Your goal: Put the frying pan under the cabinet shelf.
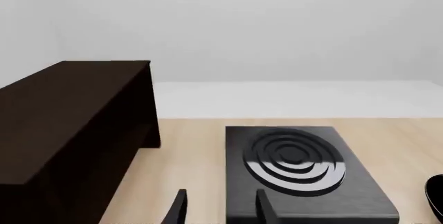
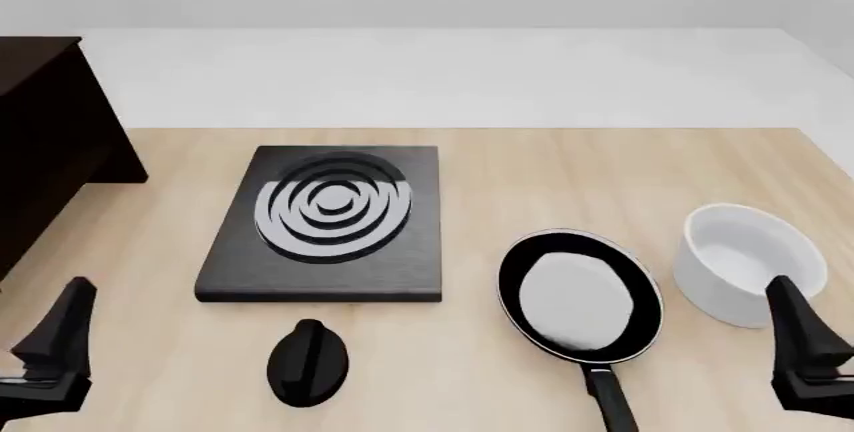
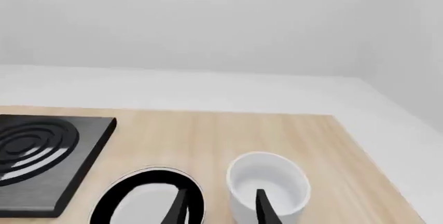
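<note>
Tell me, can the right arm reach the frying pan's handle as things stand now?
Probably yes. The frying pan lies just left of the right end effector, its handle pointing toward the arms; nothing stands between them, and the white bowl sits farther back.

One frying pan (image 2: 579, 297), one bowl (image 2: 747, 262), one stove plate (image 2: 327, 224), one knob (image 2: 308, 362) — one cabinet (image 2: 47, 142)

No readable text, no labels — none.

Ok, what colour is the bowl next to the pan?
White, inside and out; the bowl shows best in the front view.
</note>
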{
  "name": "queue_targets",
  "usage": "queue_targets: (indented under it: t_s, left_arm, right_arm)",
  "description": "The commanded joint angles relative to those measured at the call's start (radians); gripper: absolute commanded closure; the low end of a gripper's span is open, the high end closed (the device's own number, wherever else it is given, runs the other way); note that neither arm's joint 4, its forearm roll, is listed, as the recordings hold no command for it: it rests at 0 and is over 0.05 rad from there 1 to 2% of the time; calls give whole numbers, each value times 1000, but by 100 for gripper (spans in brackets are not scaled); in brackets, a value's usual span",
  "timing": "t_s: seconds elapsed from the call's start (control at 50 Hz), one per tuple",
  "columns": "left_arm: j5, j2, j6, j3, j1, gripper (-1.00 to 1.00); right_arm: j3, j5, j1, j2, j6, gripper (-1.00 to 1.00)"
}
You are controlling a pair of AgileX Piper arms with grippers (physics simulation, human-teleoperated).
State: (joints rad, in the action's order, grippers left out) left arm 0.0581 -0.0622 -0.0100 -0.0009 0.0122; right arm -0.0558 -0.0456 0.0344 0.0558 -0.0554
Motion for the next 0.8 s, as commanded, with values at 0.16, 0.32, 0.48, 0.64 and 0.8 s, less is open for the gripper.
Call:
queue_targets:
  t_s: [0.16,0.32,0.48,0.64,0.8]
  left_arm:
    - [282,-412,-22,-2,-69,-100]
    - [234,-606,2,-160,-203,-100]
    - [45,-666,33,-353,-334,-100]
    - [-78,-742,42,-512,-511,-100]
    - [-159,-873,50,-663,-611,-100]
  right_arm:
    - [49,44,-35,-50,50,-100]
    - [47,42,-36,-50,49,-100]
    - [41,35,-35,-52,52,-100]
    - [39,32,-36,-52,50,-100]
    - [38,32,-36,-52,49,-100]
